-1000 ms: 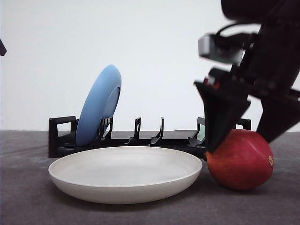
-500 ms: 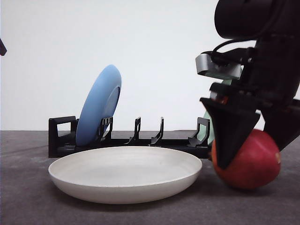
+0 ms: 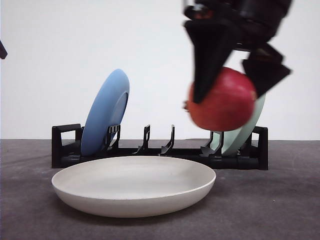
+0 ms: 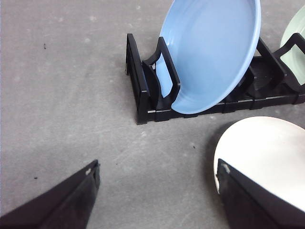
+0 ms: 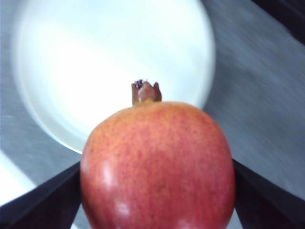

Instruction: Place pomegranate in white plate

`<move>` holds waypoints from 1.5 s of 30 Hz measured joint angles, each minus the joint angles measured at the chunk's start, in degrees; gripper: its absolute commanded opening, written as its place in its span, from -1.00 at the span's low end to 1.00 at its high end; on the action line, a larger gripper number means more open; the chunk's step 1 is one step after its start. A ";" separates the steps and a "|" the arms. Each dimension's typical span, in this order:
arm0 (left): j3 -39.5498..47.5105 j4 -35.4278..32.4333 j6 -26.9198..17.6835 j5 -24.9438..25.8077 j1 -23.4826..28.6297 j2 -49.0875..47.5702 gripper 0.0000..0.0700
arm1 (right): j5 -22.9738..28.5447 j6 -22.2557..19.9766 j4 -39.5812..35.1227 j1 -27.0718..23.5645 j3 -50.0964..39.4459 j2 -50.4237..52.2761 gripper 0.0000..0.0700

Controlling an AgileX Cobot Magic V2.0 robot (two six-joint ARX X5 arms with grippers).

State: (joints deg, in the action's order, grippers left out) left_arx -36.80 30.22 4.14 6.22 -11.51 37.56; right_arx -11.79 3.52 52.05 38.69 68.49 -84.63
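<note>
Right gripper (image 3: 227,82) clamped on the pomegranate (image 3: 222,100), holding it in the air above the right rim of the plate (image 3: 134,186), in front of the rack (image 3: 160,150). Fingers bear on opposite flanks near the widest part, crown pointing away from the wrist. Fruit looks dense, rigid and smooth-skinned, so it could slip or roll; grip at the equator looks right. Left gripper (image 4: 157,195) spread wide, holding nothing, high over the table (image 4: 62,95) beside the plate

Bright even light, motion blur, glare
</note>
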 measured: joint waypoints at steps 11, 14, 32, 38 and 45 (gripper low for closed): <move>0.00 0.00 0.18 0.00 0.00 -0.02 0.34 | -0.07 -0.75 -5.46 5.75 7.92 -13.41 0.45; 0.00 0.00 0.20 0.00 0.00 -0.02 0.34 | -0.37 -0.75 -8.83 6.77 7.94 -15.75 0.45; 0.00 -1.47 0.63 0.00 0.02 -0.02 0.34 | -0.31 -0.75 -12.10 7.48 7.94 -21.50 0.45; 0.00 -1.53 0.63 0.00 0.00 0.00 0.34 | -0.20 -0.75 -12.89 7.48 7.94 -21.62 0.45; 0.00 -1.74 0.63 0.02 0.00 0.00 0.34 | -0.17 -0.75 -12.38 7.46 7.94 -21.62 0.54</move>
State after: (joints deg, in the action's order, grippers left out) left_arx -36.80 28.47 4.78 6.24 -11.51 37.56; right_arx -11.97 2.76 39.67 46.15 76.42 -106.26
